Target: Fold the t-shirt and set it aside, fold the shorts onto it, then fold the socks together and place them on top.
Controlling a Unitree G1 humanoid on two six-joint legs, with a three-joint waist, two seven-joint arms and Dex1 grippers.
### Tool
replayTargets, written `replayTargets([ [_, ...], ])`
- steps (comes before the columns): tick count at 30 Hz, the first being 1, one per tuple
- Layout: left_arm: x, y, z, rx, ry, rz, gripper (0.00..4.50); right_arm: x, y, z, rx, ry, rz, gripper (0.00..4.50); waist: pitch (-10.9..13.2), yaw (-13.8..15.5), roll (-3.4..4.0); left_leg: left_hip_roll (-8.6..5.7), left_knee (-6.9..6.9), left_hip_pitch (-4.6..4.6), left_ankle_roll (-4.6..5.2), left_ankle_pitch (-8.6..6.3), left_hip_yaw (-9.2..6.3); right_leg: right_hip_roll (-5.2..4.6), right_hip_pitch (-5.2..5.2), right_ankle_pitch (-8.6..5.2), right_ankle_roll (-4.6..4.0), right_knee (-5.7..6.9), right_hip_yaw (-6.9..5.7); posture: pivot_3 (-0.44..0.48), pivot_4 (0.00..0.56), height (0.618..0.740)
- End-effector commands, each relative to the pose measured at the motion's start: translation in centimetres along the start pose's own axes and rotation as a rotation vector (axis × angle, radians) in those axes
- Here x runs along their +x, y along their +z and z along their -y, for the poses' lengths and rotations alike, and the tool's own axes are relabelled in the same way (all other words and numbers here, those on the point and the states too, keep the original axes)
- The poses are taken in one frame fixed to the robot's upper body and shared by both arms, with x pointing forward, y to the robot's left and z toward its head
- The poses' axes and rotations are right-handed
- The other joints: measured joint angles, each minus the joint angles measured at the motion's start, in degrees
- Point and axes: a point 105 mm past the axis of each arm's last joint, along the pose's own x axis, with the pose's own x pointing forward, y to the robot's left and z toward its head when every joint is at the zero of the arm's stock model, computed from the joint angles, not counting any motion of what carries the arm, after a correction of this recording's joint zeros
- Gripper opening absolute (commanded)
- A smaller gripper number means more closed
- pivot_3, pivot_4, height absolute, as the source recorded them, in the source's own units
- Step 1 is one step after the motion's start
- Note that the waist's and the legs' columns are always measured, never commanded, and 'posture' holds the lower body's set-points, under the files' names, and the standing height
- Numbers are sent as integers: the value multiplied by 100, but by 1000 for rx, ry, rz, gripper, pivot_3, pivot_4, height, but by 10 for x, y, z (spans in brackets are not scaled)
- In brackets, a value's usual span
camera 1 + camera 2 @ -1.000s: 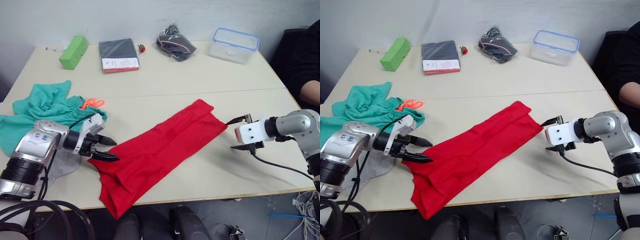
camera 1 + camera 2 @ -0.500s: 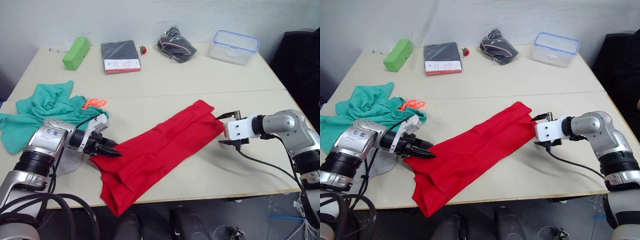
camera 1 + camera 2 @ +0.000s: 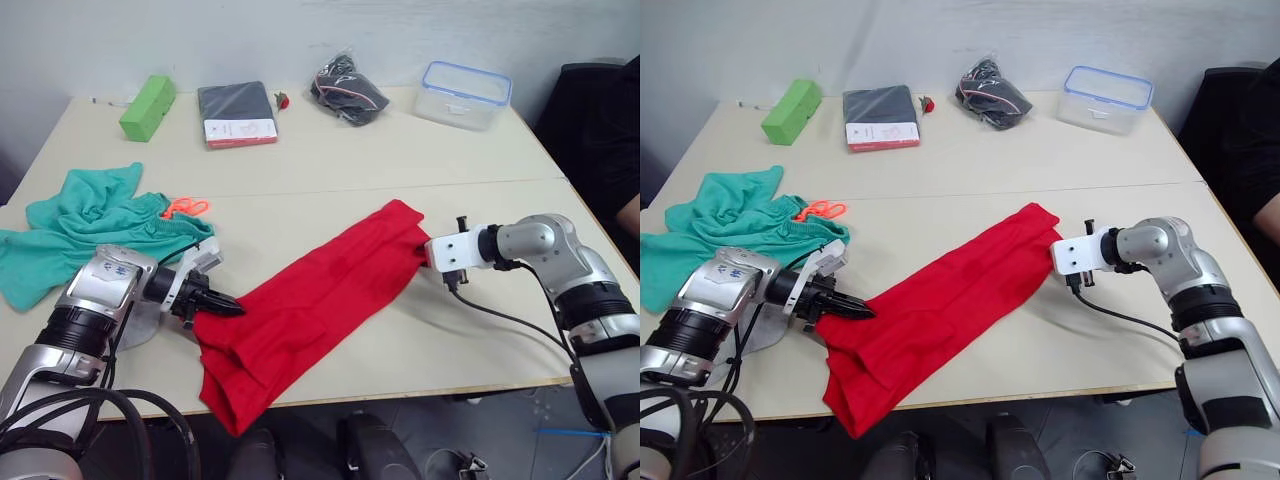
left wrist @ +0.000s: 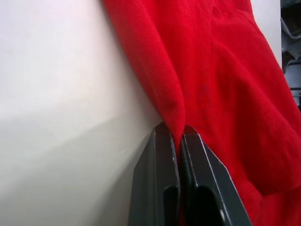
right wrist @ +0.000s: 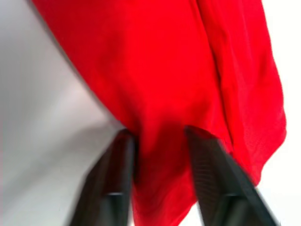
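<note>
While the t-shirt (image 3: 310, 305) lies folded into a long band slanting across the near half of the tabletop (image 3: 400, 160), each end of it sits in a pincer. The left pincer (image 3: 228, 306) is clamped tight on the shirt's near left edge, a ridge of red cloth pinched between its fingers (image 4: 160, 188). The right pincer (image 3: 1056, 262) meets the far right end, its fingers (image 5: 117, 179) parted with red cloth bunched between them. Farther left, the shorts (image 3: 90, 225) lie crumpled, their orange drawstring (image 3: 185, 207) showing. Along the far edge stand a green block (image 3: 146, 106), a dark packet (image 3: 236, 114), a black bundle (image 3: 348, 90) and a clear box (image 3: 466, 94).
</note>
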Motion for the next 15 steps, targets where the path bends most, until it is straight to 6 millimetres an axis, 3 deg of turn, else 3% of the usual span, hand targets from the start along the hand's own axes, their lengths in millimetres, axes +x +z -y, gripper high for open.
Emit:
replayTargets([
  [1, 3, -7, 11, -17, -16, 6, 0, 8, 5, 12, -25, 3, -4, 80, 1, -21, 2, 0, -1, -2, 0, 0, 0, 0, -2, 0, 0, 1, 0, 0, 150, 740],
  [15, 41, -34, 74, -88, -15, 127, 0, 47, 29, 67, -217, -128, -128, 32, 3, -77, 4, -3, -7, -6, -1, -1, -1, -5, -9, -1, -2, 2, 3, 0, 150, 740],
])
